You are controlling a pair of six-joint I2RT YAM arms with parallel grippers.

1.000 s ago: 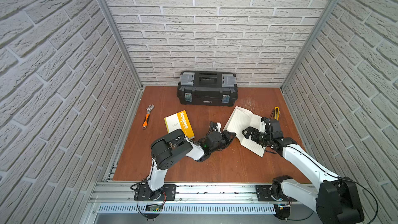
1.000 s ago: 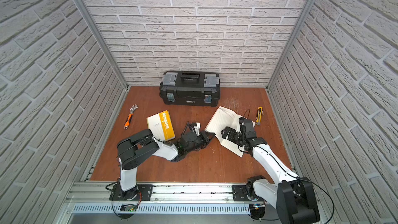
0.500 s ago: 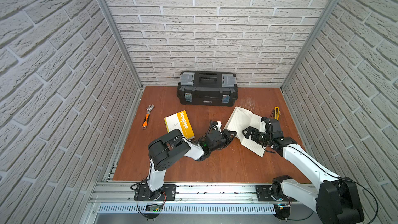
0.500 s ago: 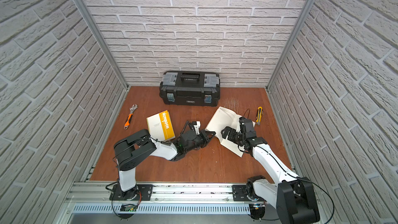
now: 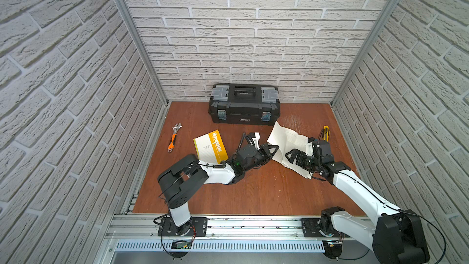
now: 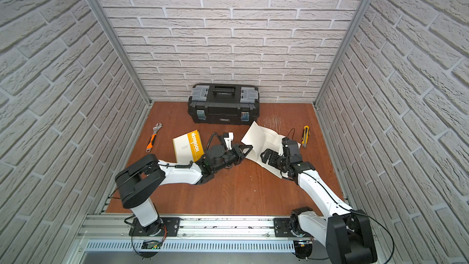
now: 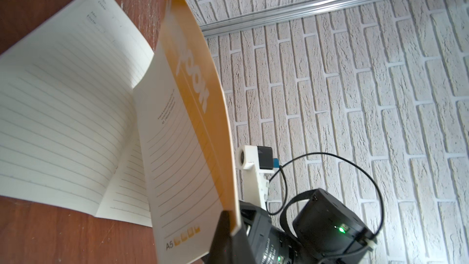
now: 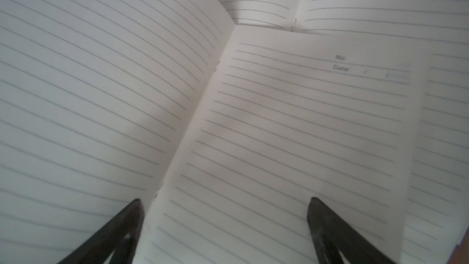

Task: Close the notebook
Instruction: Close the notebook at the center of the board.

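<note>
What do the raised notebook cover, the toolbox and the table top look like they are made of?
Notebook cover: likely thin card, printed orange and white, low sheen; it bows in a curve.
Toolbox: likely moulded plastic, matte black with grey lid bins and shiny, likely metal latches.
Table top: reddish-brown wood or wood-look laminate, semi-matte; grain and pale scratches show, which of the two is unclear.

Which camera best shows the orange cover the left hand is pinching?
The left wrist view: the orange cover stands raised, print facing the camera, its corner pinched in the left hand. Both top views see the open notebook from above, the print hidden. The right wrist view shows only lined pages.
</note>
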